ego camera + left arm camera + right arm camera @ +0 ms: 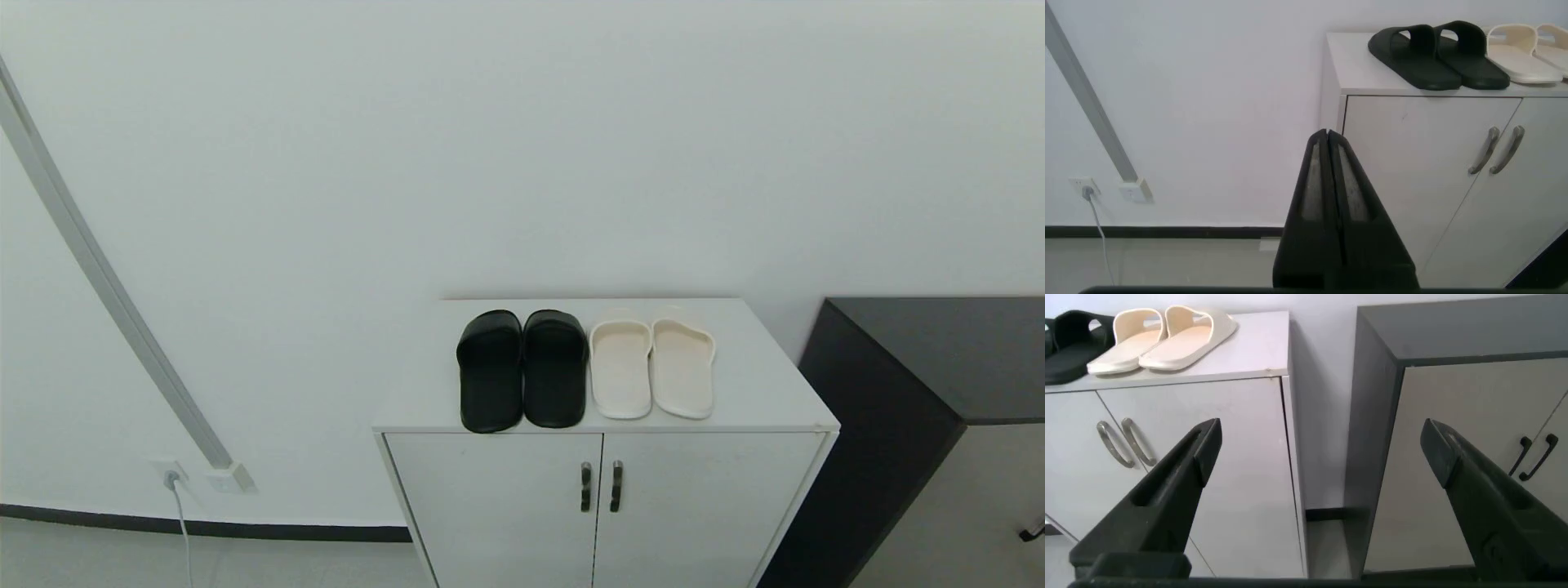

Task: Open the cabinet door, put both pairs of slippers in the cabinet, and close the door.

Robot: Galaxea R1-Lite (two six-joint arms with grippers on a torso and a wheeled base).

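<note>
Right gripper (1321, 431) is spread wide, left gripper (1328, 135) pinched together, so you'd grab that right door handle (617, 486) squarely and pull straight.

Black slippers (522, 371), cream slippers (651, 367), atop closed white cabinet (604, 506)

A white wall (522, 147) carries a slanting conduit (122, 310); a dark cabinet (882, 425) stands right.

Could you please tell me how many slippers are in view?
4, all atop the cabinet: black pair on the left, cream pair on the right.
</note>
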